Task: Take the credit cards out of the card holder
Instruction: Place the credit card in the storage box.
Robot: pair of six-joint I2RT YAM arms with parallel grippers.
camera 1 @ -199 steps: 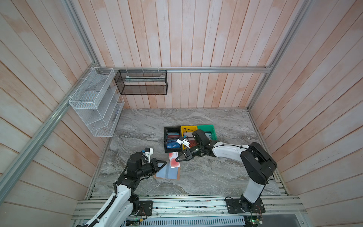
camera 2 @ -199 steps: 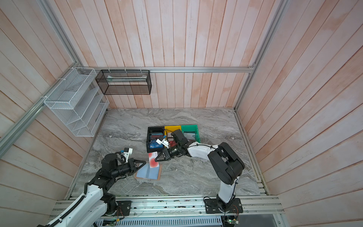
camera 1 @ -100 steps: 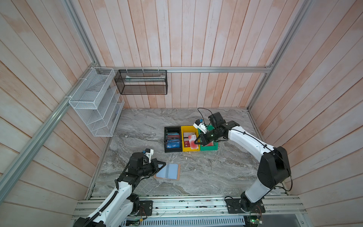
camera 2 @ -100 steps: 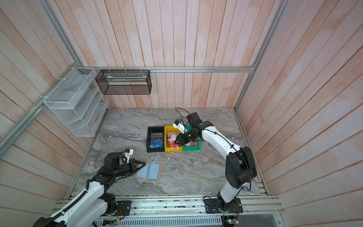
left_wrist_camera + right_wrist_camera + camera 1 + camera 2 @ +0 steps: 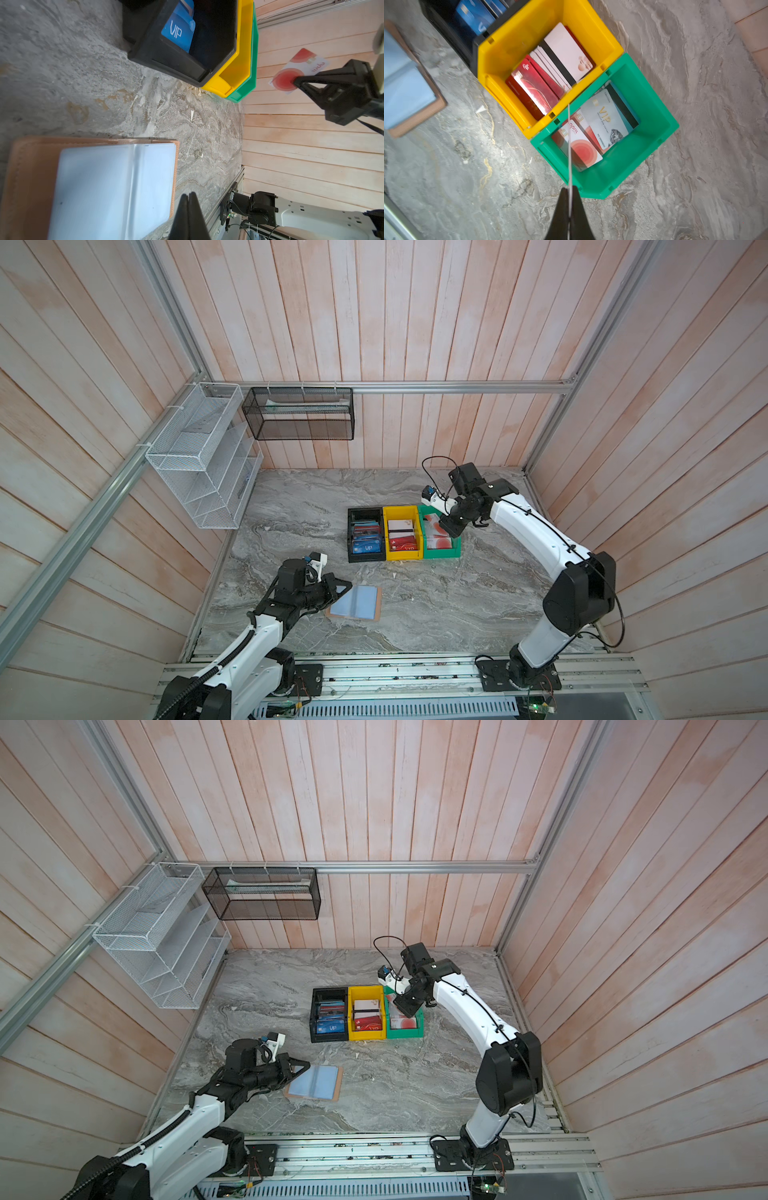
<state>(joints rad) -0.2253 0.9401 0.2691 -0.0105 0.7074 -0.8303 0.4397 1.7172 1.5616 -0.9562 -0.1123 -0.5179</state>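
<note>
Whitish card (image 5: 301, 66) nipped in right pincer (image 5: 570, 191) — over green bin (image 5: 591, 185); left pincer (image 5: 188, 197) closed, empty

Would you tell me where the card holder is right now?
In both top views the card holder lies open on the marble table, on the robot's left side, by the left pincer and nearer the robot than the black bin.

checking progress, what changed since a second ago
The right gripper, shut on a whitish plastic card with orange-red circles, carried it from the open tan card holder to above the green plastic bin. The left gripper stayed shut at the holder's edge; holder unmoved.
</note>
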